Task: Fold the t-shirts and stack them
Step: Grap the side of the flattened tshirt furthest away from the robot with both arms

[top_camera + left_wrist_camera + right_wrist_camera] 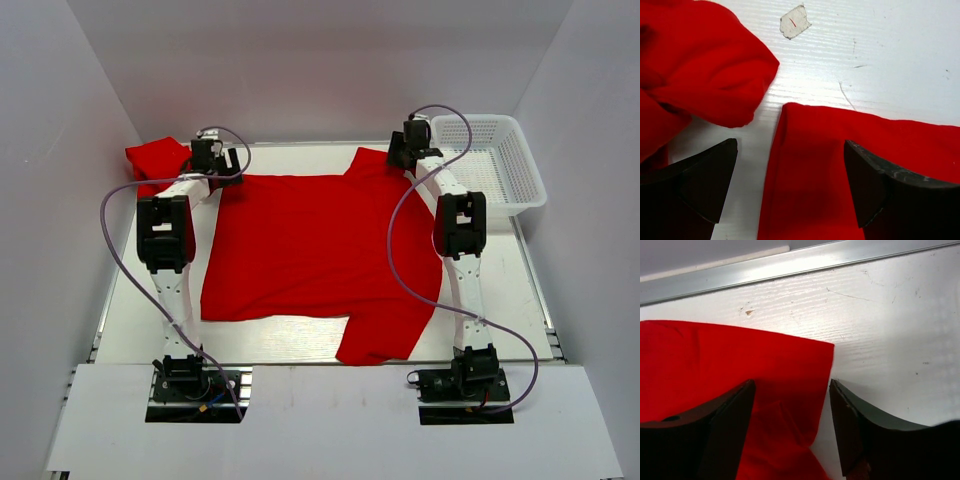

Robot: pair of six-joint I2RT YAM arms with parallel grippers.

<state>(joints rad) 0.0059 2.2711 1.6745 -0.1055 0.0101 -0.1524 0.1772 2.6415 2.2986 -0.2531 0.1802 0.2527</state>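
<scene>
Bright, even overhead light fills the white enclosure; shadows are soft. The metal rail (805, 262) glares at 12 o'clock. Wrist views render the surface (880, 45) sharply, dimming at 6 o'clock beneath the left end effector (790, 145) and right end effector (792, 384).

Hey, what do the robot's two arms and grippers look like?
Both the left arm and right arm have white links with boxy black joint housings and black bases. A thin lavender cable loops alongside each. The left gripper and right gripper have dark, wedge-shaped fingers.

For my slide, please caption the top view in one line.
Left gripper and right gripper at the far edge of the spread t-shirt; second t-shirt bunched far left, basket far right.
</scene>
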